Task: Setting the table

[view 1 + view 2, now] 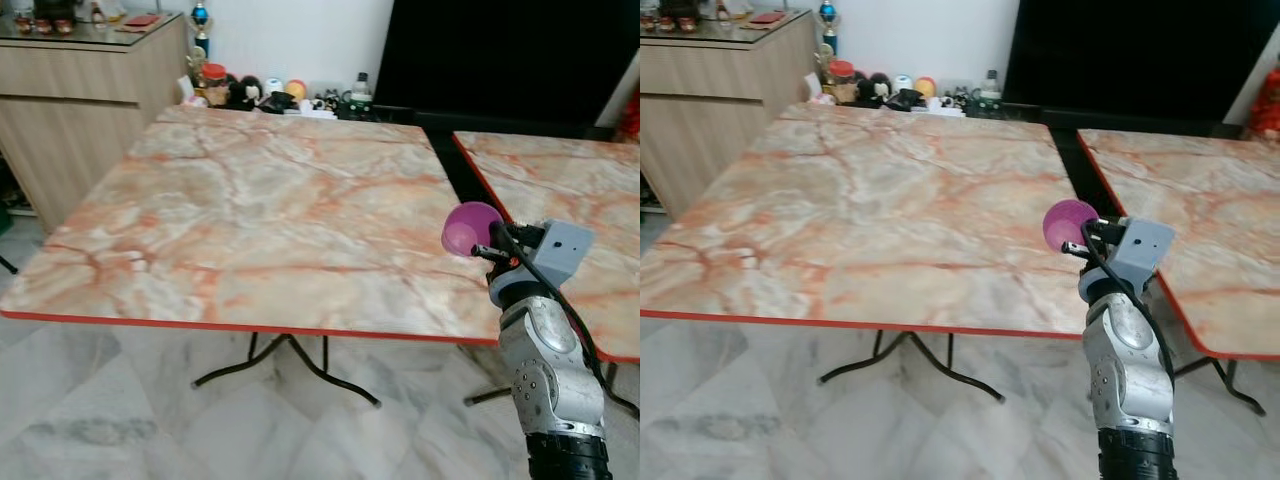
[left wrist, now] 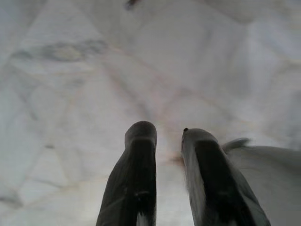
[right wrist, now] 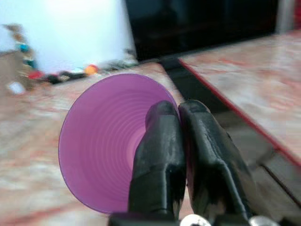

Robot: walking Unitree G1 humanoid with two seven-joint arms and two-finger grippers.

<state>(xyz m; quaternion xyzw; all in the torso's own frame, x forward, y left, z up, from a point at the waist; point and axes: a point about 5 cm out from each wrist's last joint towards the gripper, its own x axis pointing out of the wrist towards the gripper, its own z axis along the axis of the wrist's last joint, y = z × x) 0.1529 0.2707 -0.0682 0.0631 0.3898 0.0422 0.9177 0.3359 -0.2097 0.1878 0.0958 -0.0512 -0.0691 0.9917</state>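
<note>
Right wrist view gives what the head views can't: right pincer (image 3: 181,113) w/ both black fingers pinched tight on the wall of a purple cup (image 3: 110,141), one finger inside, one outside, mouth facing the camera. Head views show the cup held sideways above the near right corner of the marble-pattern surface (image 1: 250,210), off the top, w/ the silver right arm rising from below. Left wrist view: left pincer (image 2: 168,136) pointing at pale marble floor (image 2: 70,94), fingers a small gap apart, holding nothing.

Surface has a red edge & black folding legs. A second matching surface (image 1: 570,190) stands just beside it on the right, narrow gap between. Wooden sideboard (image 1: 90,90) at far left, white wall behind, big black panel (image 1: 500,55) at back right. Row of small toys & jars (image 1: 270,95) along the far edge.
</note>
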